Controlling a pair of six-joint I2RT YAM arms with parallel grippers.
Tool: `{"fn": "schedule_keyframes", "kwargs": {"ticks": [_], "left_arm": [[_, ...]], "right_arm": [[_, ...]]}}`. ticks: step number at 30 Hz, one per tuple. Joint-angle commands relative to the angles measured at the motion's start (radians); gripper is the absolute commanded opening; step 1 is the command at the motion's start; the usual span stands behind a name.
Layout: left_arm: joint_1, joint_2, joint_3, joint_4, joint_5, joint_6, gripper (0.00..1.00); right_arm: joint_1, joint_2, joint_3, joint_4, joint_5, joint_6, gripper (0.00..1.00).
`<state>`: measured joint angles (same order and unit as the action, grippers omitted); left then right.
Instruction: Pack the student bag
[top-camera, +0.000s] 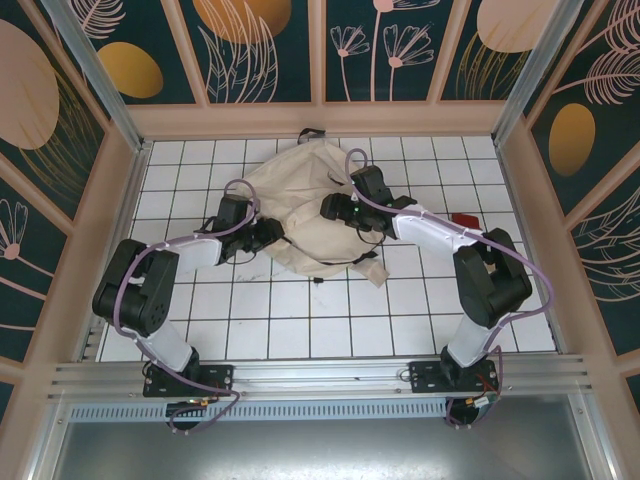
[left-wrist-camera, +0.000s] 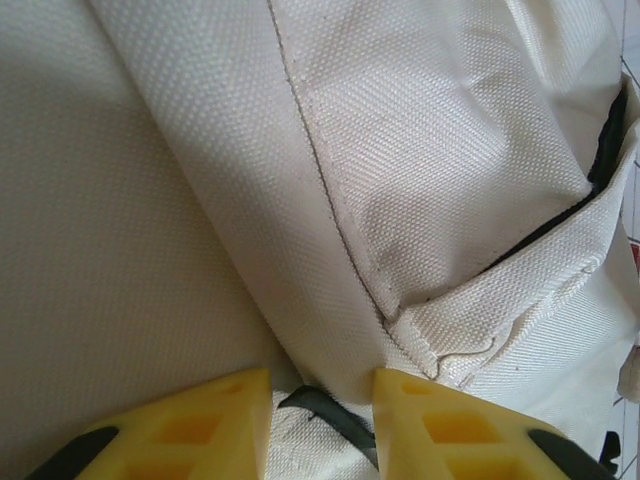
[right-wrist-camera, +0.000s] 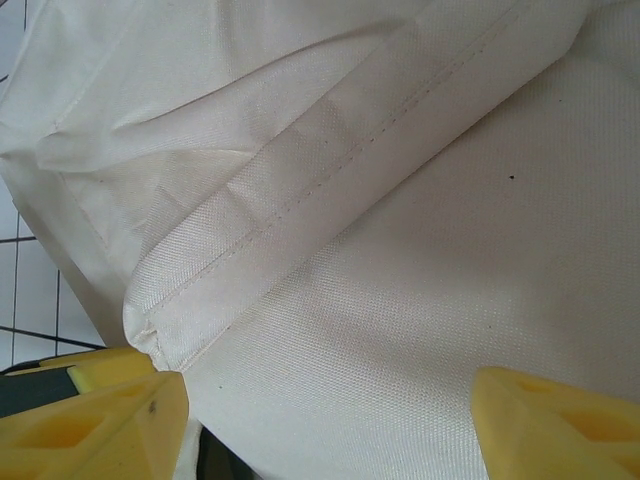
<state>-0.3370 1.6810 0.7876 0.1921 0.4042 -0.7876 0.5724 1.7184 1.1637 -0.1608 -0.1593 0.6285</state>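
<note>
Much free table (top-camera: 300, 325) around student bag (top-camera: 298, 200)

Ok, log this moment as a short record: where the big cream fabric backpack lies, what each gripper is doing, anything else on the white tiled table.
bag: large cream fabric backpack, crumpled mid-table, black top loop at the far end
surface: white tiled table
left gripper: at the bag's left edge, fabric fold and dark strap between its yellow fingers; grip unclear
right gripper: open wide, straddling bag fabric
other: small red object on the table, right of the bag
</note>
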Motion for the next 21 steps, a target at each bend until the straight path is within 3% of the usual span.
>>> {"fn": "schedule_keyframes", "kwargs": {"ticks": [1, 10, 17, 21], "left_arm": [[-0.002, 0.01, 0.016, 0.055, 0.053, -0.004, 0.31], [-0.002, -0.005, 0.012, 0.071, 0.088, 0.001, 0.18], [-0.002, -0.047, 0.0, 0.045, 0.056, 0.023, 0.03], [-0.002, -0.103, -0.013, 0.033, 0.05, 0.03, 0.0]], "right_arm": [[0.009, 0.007, 0.001, 0.011, -0.003, 0.008, 0.75], [0.01, 0.006, 0.01, 0.007, 0.003, 0.01, 0.75], [0.015, 0.001, 0.013, 0.007, 0.0, 0.014, 0.74], [0.035, -0.016, 0.014, 0.008, -0.002, -0.028, 0.73]]}}
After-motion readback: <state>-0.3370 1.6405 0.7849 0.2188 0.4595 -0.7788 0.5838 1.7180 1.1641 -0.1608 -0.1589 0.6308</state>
